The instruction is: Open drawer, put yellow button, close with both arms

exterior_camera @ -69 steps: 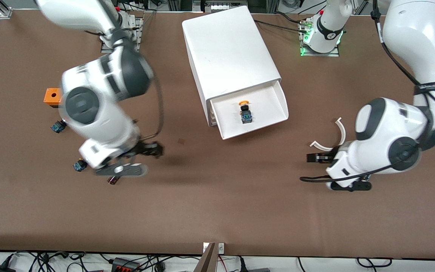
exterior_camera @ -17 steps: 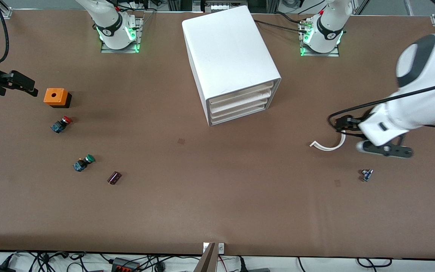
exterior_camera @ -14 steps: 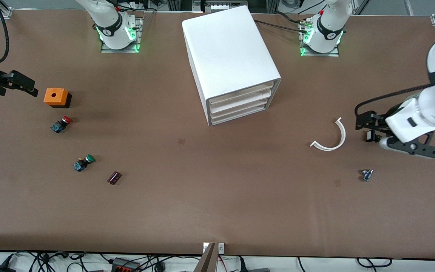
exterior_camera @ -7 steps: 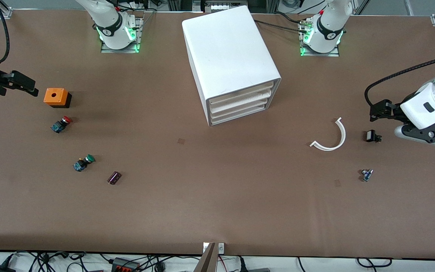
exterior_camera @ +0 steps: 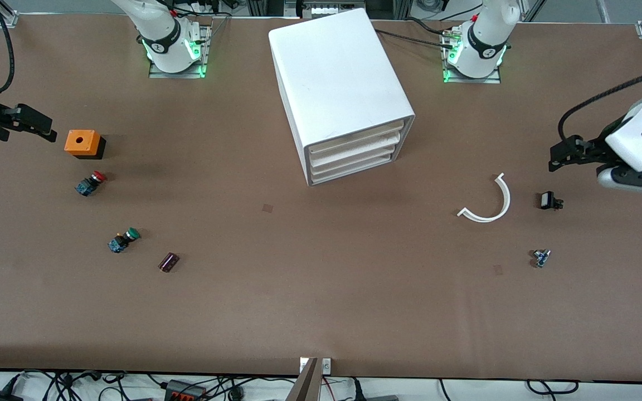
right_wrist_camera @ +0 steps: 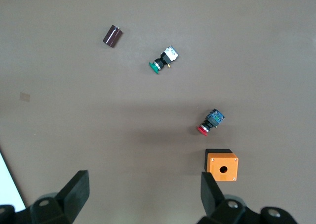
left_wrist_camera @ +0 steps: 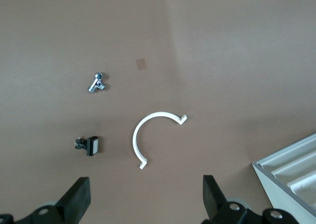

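Observation:
The white cabinet (exterior_camera: 337,72) stands at the table's middle, near the bases. Its top drawer (exterior_camera: 354,138) is pushed in flush like the lower ones. The yellow button is hidden from every view. My left gripper (exterior_camera: 559,157) is open and empty, up over the table's left-arm end, beside a white curved strip (exterior_camera: 488,201). In the left wrist view its fingers (left_wrist_camera: 76,202) stand wide apart, and the cabinet's corner (left_wrist_camera: 291,169) shows. My right gripper (exterior_camera: 34,123) is open and empty, up beside an orange box (exterior_camera: 82,143); in the right wrist view its fingers (right_wrist_camera: 74,192) stand wide apart.
A red button (exterior_camera: 90,182), a green button (exterior_camera: 123,239) and a dark cylinder (exterior_camera: 168,262) lie toward the right arm's end. A small black part (exterior_camera: 548,201) and a small metal part (exterior_camera: 541,257) lie near the white strip.
The drawer, open earlier with the yellow button in it, is now shut. My left arm has drawn back toward its end of the table. My right arm has held still for the last second.

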Controlling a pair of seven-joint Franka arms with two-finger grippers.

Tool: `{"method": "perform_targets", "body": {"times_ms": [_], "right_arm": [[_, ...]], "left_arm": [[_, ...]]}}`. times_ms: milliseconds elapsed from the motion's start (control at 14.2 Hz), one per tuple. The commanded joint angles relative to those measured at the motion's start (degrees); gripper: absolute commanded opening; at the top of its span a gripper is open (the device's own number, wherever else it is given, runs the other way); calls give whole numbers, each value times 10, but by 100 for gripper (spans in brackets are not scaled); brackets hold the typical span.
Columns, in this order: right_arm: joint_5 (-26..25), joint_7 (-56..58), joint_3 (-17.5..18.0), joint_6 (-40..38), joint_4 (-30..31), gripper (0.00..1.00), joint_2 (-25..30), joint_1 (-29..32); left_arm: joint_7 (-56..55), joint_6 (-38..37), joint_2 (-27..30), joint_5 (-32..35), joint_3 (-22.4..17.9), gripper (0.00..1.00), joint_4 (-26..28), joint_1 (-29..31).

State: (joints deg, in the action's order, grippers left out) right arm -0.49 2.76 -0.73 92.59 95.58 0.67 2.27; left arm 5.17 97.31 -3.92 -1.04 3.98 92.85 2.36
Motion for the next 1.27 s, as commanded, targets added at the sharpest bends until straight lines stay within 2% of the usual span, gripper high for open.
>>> {"method": "perform_targets", "body": {"times_ms": [0, 634, 1197], "right_arm": [[-7, 11, 6, -3, 11, 100, 13, 6], [-7, 11, 7, 2, 10, 100, 7, 5], [-7, 11, 7, -1, 10, 100, 8, 5]], "left_arm": [[7, 44, 76, -2, -13, 100, 92, -13], [5, 21, 81, 6, -13, 100, 81, -38], [9, 20, 75, 7, -7, 100, 76, -34]]}}
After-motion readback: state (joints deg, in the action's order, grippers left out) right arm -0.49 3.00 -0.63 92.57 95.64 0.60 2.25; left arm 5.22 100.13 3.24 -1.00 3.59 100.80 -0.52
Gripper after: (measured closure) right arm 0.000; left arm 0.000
